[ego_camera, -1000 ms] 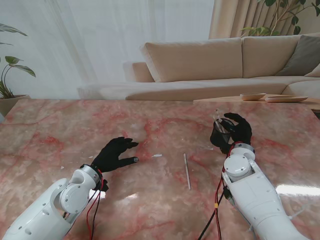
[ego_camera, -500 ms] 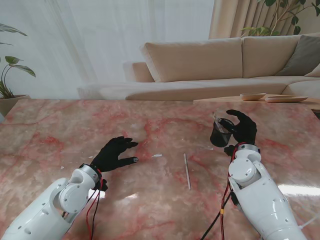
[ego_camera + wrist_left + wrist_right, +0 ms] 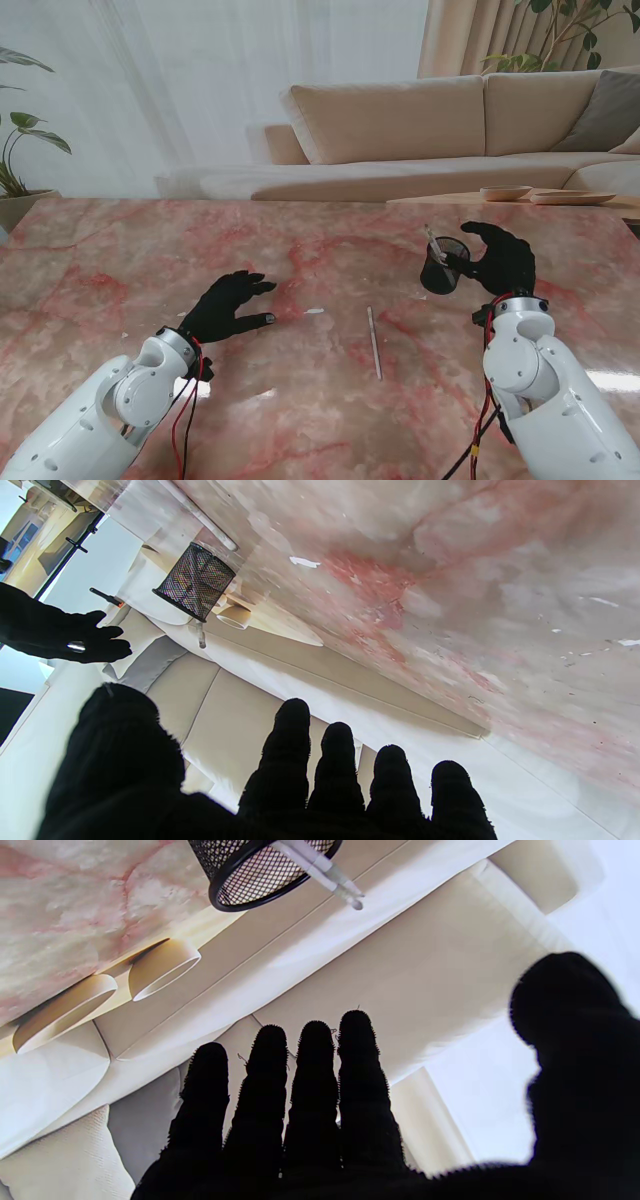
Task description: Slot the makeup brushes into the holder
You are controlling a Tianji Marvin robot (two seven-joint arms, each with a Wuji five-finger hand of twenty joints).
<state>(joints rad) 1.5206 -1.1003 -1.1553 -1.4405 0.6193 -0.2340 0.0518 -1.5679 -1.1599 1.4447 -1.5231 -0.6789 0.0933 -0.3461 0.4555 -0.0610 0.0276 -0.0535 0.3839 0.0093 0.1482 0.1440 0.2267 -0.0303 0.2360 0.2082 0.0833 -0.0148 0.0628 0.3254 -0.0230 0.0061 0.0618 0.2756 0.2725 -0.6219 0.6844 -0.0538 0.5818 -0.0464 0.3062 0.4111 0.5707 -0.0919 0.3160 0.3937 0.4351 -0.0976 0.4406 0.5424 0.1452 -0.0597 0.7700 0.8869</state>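
The right hand (image 3: 505,260) has let go of the holder (image 3: 444,266) and now is spread empty just beside it, two brushes (image 3: 434,243) standing inside, another brush (image 3: 373,342) lying left of it.

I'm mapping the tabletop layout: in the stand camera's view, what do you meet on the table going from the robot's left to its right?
left hand → small white scrap → loose brush → mesh holder → right hand
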